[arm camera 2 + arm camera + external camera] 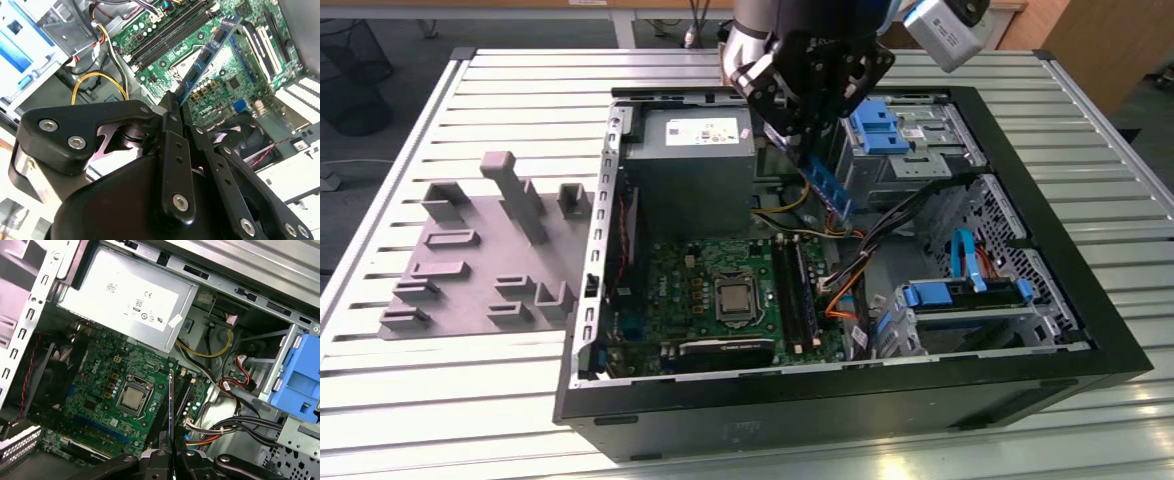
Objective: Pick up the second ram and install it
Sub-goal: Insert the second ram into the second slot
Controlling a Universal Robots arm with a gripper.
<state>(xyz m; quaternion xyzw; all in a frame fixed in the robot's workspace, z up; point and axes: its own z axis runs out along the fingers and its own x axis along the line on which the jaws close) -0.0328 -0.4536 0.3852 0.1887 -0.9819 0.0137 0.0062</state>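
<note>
My gripper [811, 150] hangs over the open computer case [854, 385], shut on the second ram [829, 186]. The ram is a thin strip with black chips, hanging tilted below the fingers and to the right of the power supply in the exterior view. In the second wrist view the second ram [210, 50] runs out from between the black fingers [172, 130] over the green motherboard [250, 75]. In the first wrist view the second ram [170, 405] shows edge-on, held above the dark memory slots [186, 390] beside the silver processor [132, 397]. The memory slots [795, 290] lie at the motherboard's [680, 290] right side in the exterior view.
A grey power supply [687, 165] fills the case's far corner. Bundled cables [854, 270] and blue drive carriers [961, 295] crowd the exterior view's right side. Grey slotted blocks [480, 250] stand on the slatted table [454, 400] at the exterior view's left.
</note>
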